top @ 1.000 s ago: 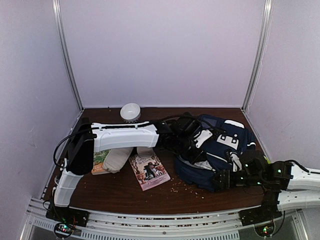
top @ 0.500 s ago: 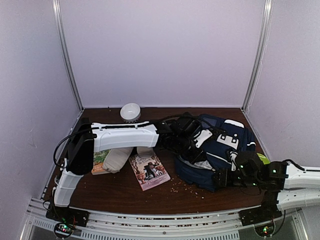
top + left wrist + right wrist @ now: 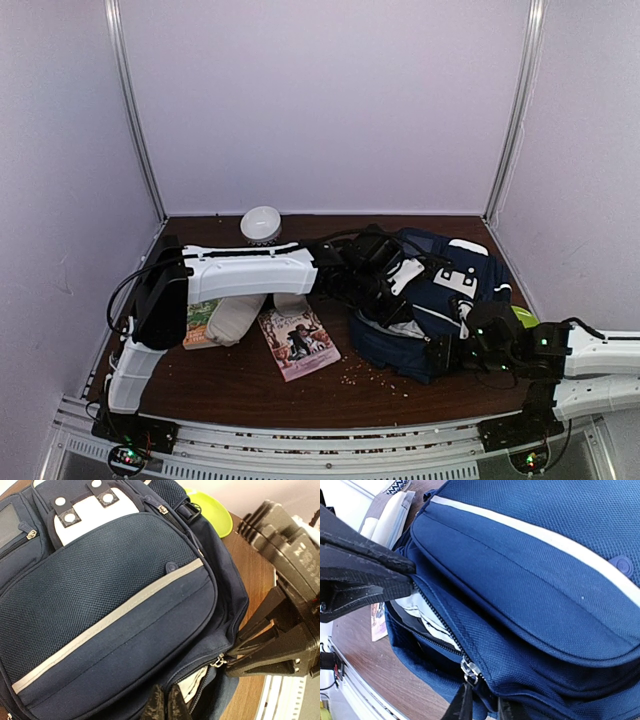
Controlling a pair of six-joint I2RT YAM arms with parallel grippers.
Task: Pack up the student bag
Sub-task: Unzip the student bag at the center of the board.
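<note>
- Student bag (image 3: 445, 290) lies front-up on right half of table (image 3: 230, 385), main zip partly open.
- L claw (image 3: 165, 706) pinched tight on bag's opening edge.
- R claw (image 3: 482, 709) narrow, fingers either side of zip pull (image 3: 468, 669); can't tell if gripping.

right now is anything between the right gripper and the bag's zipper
Nothing visible does. The right gripper is at the student bag, its fingertips just below the zipper pull. The left gripper pinches the opening's edge off to one side, not between them.
</note>
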